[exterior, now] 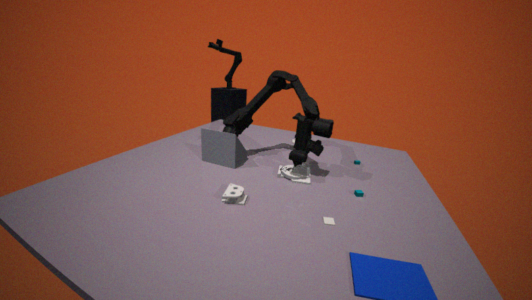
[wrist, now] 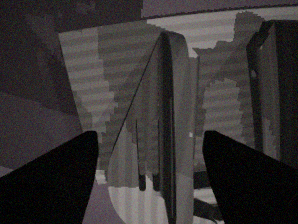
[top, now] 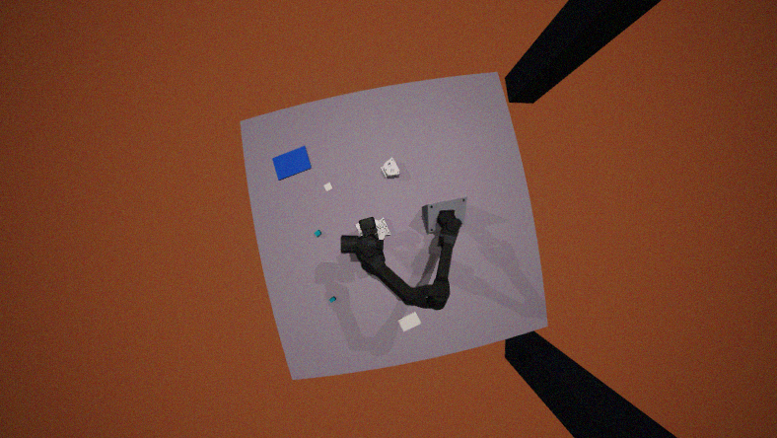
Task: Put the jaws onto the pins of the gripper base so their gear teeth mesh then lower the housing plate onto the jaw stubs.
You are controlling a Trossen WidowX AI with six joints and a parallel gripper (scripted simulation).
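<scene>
The white gripper base lies flat on the table, partly hidden under the arm. A pale jaw lies over it, its upright fin between my fingers in the wrist view. My gripper is open around that fin, with a gap on both sides. A second upright part stands right of it in the wrist view, probably the other jaw. Pins and gear teeth cannot be made out. The white housing plate, with two holes, sits apart on a small stand.
A grey block stands at the arm's foot. Two teal blocks, a small white square, a blue panel and a cream rectangle lie on the table.
</scene>
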